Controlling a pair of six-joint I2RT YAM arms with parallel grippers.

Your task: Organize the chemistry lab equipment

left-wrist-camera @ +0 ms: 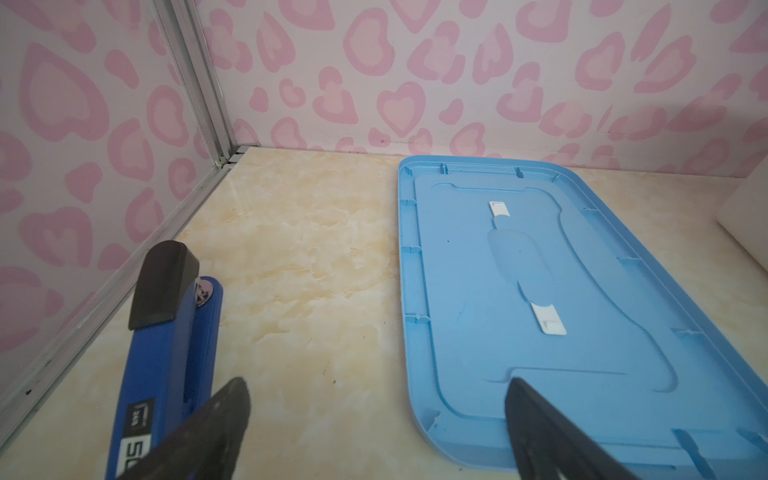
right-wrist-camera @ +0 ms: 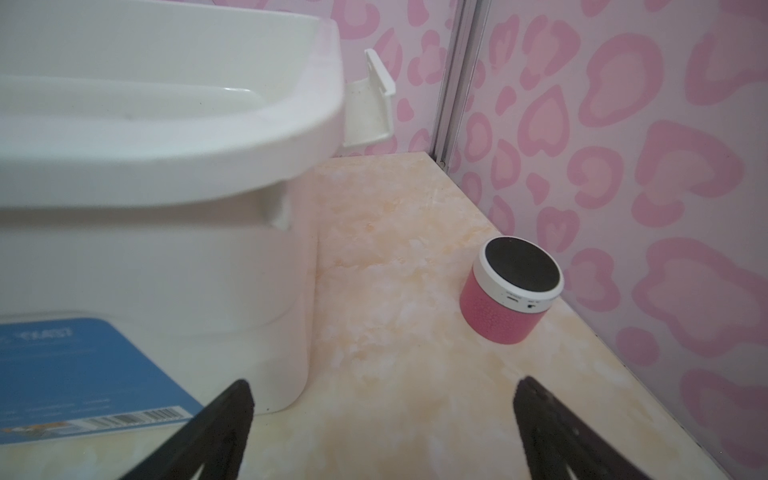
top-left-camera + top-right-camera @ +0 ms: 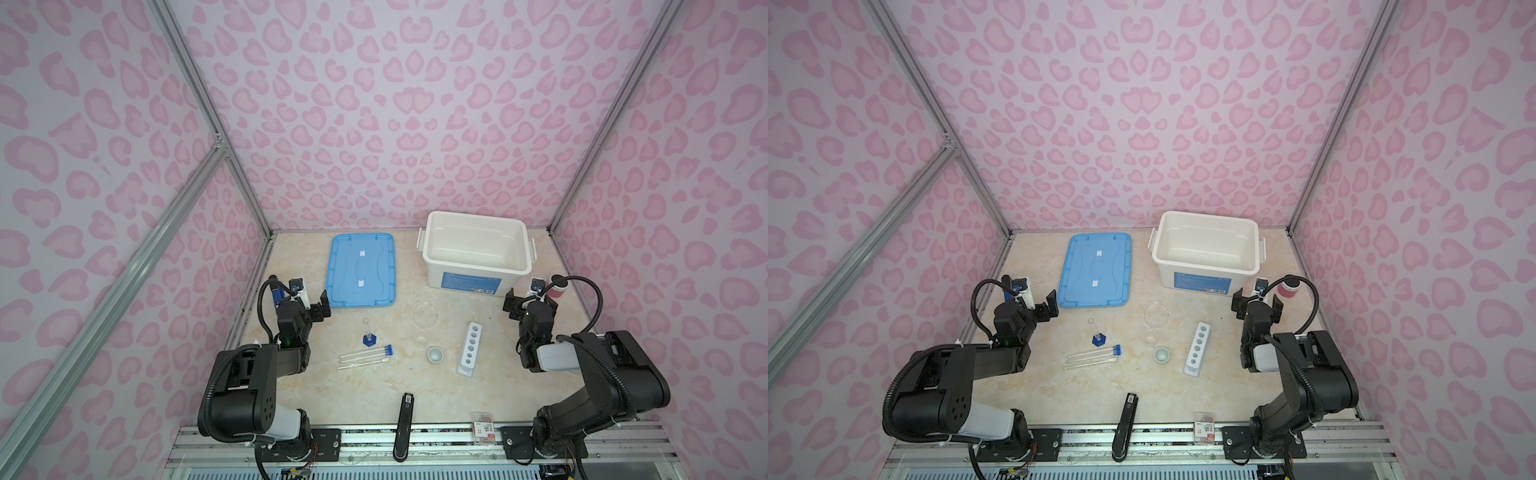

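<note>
Top views both set the test tubes closest to the robot among the glassware. They lie flat, side by side, left of the middle of the table, with their long axis running across it and the blue caps toward the right. Level with them, right of the middle, the tiny cup stands near the white rack. The rack's long axis runs front to back, and its upward-facing holes look empty.

A little farther back, the blue-based cylinder stands upright just beyond the tubes. A clear glass vessel sits between it and the rack.

Beyond those hang the two grippers. The left gripper has its jaws spread wide with nothing between them, aimed at bare table between the blue stick and the blue lid. The right gripper is likewise spread and empty, facing the gap between the white bin and the pink can.

Every piece of equipment therefore lies behind and inward of the jaws, toward the robot. As I judge it, the tubes are nearer the left arm and the rack nearer the right. The left gripper would need to draw back, tip downward and set its jaws across the tubes' axis.
</note>
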